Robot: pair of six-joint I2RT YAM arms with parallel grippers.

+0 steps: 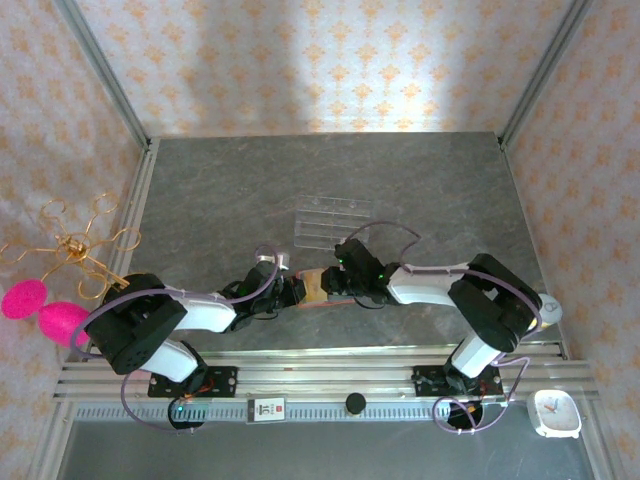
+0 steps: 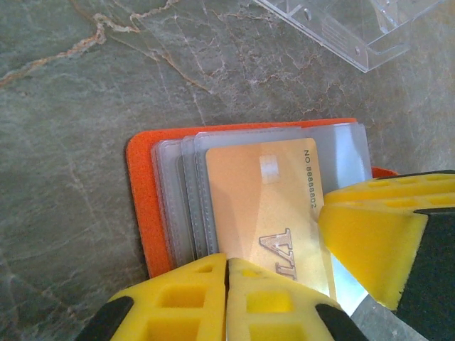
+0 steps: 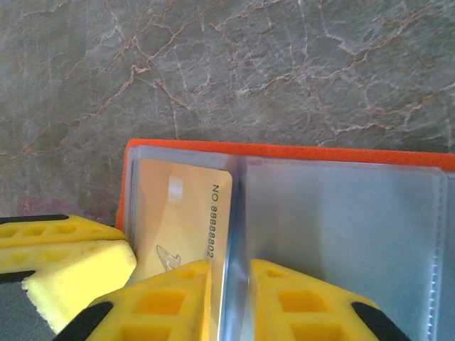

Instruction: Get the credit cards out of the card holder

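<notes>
Open orange card holder (image 2: pixel 138 206) lies near the middle of the table's (image 2: pixel 71 106) near edge; right gripper (image 3: pixel 229 291) is closing over a clear sleeve (image 3: pixel 341 234), while left gripper (image 2: pixel 226 298), fingers together, sits over the gold card (image 2: pixel 263 206), perhaps touching, and next must drag it free.
</notes>
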